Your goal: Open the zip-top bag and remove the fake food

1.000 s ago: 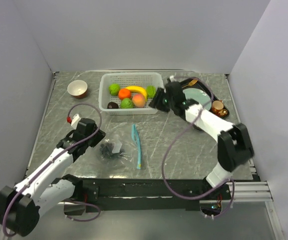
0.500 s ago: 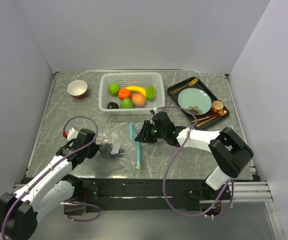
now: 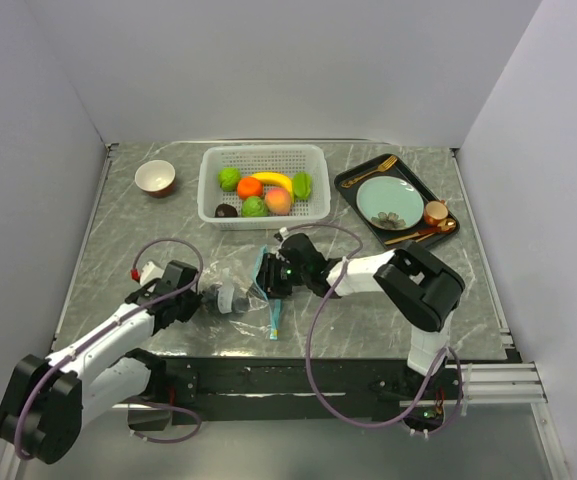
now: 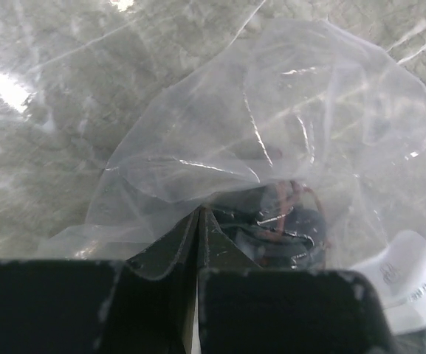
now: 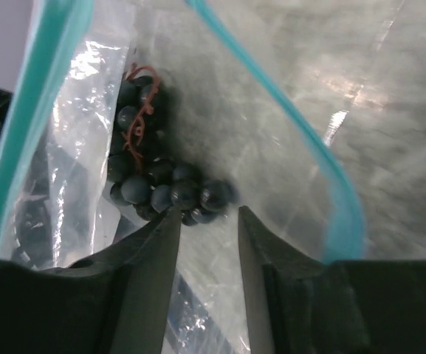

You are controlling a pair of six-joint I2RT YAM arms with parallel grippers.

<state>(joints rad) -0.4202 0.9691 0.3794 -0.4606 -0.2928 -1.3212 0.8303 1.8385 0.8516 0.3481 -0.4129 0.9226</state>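
Note:
The zip-top bag [image 3: 233, 272], clear with a teal zip strip [image 5: 312, 140], lies near the table's front edge. My left gripper [image 3: 201, 298] is shut on the plastic at its closed end [image 4: 199, 212]. My right gripper [image 3: 266, 280] is open and reaches in through the bag's mouth, with the zip strip on both sides of it. Its tips [image 5: 207, 212] stand just short of the dark purple grapes [image 5: 153, 181], which also show through the plastic as a grape cluster [image 4: 286, 225]. More fake food, an orange [image 3: 249, 187], a banana [image 3: 273, 180] and green fruits [image 3: 229, 178], lies in the white basket [image 3: 209, 200].
A black tray [image 3: 353, 185] at the back right holds a pale-green plate [image 3: 388, 200], a copper cup [image 3: 435, 212] and gold cutlery. A small bowl [image 3: 155, 177] stands at the back left. A white label [image 4: 408, 276] lies on the bag.
My right arm swung from the basket down to the bag and pushed its open gripper into the mouth. My left gripper closed on the bag's other end.

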